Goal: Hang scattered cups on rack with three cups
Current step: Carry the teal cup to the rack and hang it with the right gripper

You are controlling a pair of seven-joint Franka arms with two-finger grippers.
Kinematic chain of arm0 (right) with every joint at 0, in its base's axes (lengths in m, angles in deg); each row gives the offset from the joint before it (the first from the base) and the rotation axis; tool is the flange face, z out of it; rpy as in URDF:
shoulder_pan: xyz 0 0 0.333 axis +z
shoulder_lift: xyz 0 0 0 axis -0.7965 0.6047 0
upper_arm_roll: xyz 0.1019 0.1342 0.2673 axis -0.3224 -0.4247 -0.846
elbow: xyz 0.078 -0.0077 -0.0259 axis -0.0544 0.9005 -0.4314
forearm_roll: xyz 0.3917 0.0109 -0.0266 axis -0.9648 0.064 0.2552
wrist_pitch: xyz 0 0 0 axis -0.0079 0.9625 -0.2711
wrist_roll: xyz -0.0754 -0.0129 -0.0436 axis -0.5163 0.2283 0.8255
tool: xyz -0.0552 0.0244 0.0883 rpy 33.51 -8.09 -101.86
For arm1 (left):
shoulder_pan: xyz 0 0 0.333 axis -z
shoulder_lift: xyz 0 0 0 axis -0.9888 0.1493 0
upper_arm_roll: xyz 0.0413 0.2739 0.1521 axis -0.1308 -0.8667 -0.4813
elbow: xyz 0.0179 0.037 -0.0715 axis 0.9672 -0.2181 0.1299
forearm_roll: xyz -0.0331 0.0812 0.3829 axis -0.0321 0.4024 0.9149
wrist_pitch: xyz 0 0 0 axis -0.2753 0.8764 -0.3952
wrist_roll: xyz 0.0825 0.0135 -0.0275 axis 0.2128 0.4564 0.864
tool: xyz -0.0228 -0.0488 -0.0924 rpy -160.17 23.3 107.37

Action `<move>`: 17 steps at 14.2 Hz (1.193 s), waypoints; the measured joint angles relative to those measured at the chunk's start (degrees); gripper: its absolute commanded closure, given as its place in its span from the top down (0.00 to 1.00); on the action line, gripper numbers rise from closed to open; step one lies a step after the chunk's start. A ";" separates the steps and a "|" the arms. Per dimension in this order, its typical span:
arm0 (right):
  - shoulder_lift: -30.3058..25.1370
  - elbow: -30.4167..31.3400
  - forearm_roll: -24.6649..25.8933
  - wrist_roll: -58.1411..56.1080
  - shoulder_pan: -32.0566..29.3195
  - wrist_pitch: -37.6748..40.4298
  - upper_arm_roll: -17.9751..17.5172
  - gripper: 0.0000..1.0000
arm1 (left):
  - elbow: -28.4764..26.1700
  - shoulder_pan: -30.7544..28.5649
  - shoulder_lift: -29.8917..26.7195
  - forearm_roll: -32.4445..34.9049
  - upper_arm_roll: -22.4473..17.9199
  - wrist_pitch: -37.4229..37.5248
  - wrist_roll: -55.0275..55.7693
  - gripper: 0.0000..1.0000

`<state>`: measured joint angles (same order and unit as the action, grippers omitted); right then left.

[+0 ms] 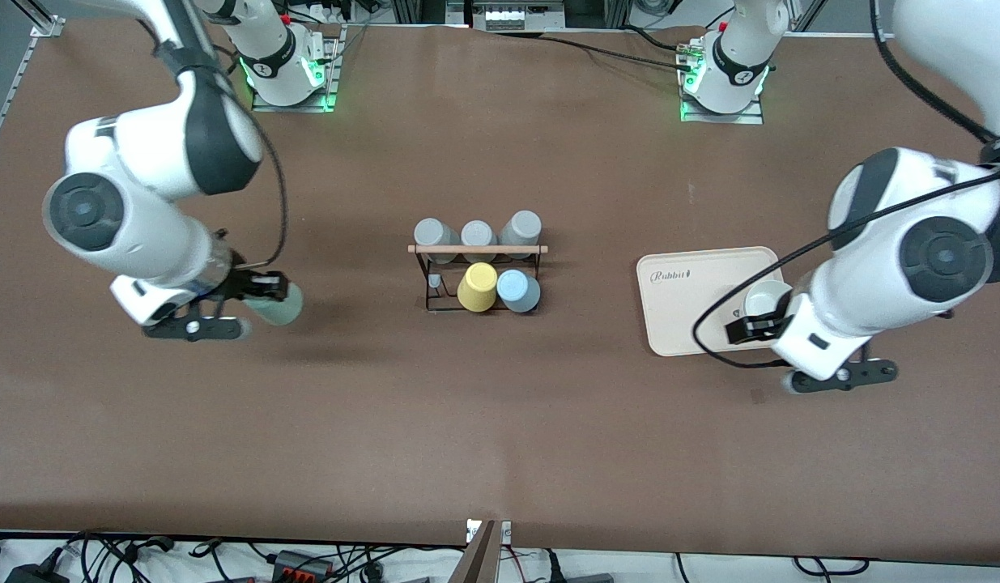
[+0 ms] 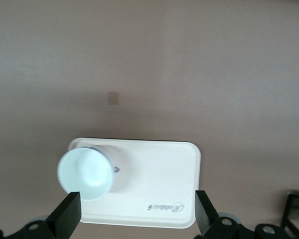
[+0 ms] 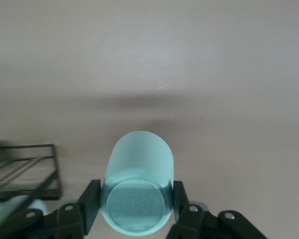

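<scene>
My right gripper [image 1: 261,293] is shut on the pale sage-green cup [image 1: 279,307] and holds it on its side above the bare table, toward the right arm's end from the rack. In the right wrist view the fingers clamp the cup [image 3: 139,169] at its base. The black wire rack [image 1: 477,275] with a wooden top rod stands mid-table. The light blue cup [image 1: 518,291] sits on the rack's nearer row beside a yellow cup [image 1: 477,287]. My left gripper [image 1: 751,327] is open and empty over the tray.
Three grey cups [image 1: 477,235] sit on the rack's row farther from the front camera. A beige tray [image 1: 686,308] lies toward the left arm's end and carries a white cup [image 1: 765,298], which stands beside one left finger [image 2: 69,214]. The rack's corner [image 3: 25,172] shows in the right wrist view.
</scene>
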<state>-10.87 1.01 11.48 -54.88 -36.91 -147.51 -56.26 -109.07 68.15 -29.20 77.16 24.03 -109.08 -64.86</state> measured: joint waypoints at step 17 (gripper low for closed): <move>5.30 -0.30 0.02 28.58 17.98 -9.57 0.02 0.27 | -21.89 -9.69 -21.94 -10.01 1.46 -4.42 -6.31 1.00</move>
<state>-5.57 0.70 11.51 -26.30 -18.94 -157.08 -56.23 -130.96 58.46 -51.14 67.15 25.49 -113.51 -71.17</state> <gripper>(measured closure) 0.370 0.000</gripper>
